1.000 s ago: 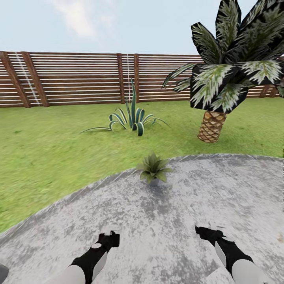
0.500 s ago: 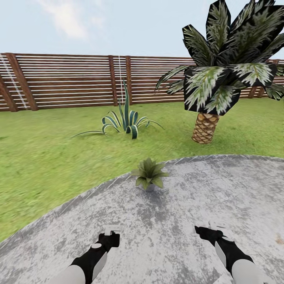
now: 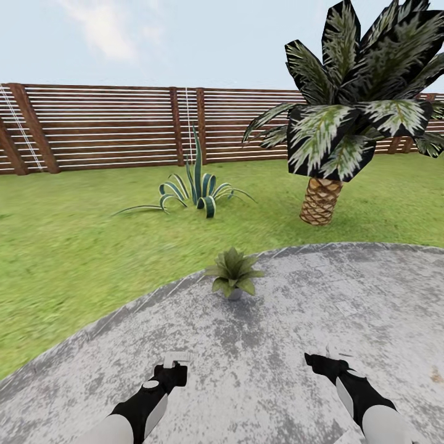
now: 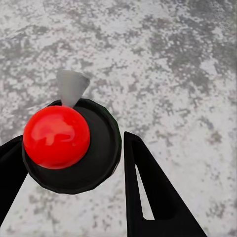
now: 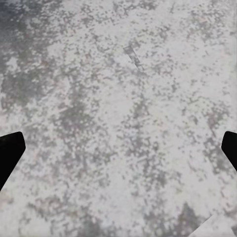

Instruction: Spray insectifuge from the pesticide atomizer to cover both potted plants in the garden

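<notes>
Head view: small dull-green rosette potted plant (image 3: 234,274) at the edge of the round grey paved patch (image 3: 296,345), ahead of both arms. Left gripper (image 3: 175,364) carries the whitish-grey pesticide atomizer (image 3: 177,356); right gripper (image 3: 325,358) beside it.

Left wrist view: fingers (image 4: 148,192) closed around the atomizer, its black, red-knobbed top in view.

Right wrist view: fingertips (image 5: 9,153) spread wide, nothing held.

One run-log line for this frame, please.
left end effector: shut on atomizer | right end effector: open, empty | plant: ahead at paving edge | spraying: not seen
</notes>
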Available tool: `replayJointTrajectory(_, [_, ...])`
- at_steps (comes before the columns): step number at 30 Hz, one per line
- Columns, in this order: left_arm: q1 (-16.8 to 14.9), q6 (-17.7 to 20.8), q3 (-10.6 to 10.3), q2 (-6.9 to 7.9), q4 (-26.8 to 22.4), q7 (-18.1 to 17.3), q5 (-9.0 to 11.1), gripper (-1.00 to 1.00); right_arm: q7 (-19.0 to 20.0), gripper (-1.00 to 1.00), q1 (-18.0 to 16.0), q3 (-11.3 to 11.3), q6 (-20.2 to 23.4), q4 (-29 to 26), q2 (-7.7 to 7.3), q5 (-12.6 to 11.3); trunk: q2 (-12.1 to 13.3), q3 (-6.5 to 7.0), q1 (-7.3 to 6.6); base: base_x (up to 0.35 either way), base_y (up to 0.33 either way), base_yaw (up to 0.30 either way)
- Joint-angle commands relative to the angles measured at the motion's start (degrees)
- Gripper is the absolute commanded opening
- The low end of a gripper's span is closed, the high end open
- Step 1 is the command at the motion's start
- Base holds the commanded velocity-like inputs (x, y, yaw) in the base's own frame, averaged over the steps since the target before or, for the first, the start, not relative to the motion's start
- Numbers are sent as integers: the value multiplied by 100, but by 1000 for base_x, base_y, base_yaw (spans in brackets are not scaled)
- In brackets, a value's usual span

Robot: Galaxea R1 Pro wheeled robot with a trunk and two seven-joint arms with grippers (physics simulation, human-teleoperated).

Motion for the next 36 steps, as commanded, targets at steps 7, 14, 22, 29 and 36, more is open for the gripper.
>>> replayJointTrajectory(7, [-4,-19,18,-2,5,10,-41,-100,41,100,-2,-49,13,-8,3,49,279,121,-155,0,0,0])
replayJointTrajectory(14, [-4,-19,18,-8,9,10,-41,-100,7,100,-3,-49,22,129,12,54,560,247,-309,0,0,0])
replayJointTrajectory(22, [-4,-19,18,-11,9,10,-40,-100,6,100,-3,-57,22,1352,12,49,880,390,-484,0,0,0])
replayJointTrajectory(29, [-4,-18,18,-11,11,7,-39,-100,6,100,-3,-49,22,1543,12,55,1161,516,-638,0,0,0])
replayJointTrajectory(36, [-4,-50,13,-10,261,-15,-53,-100,5,100,-5,-49,22,1547,12,55,1322,588,-726,0,0,0])
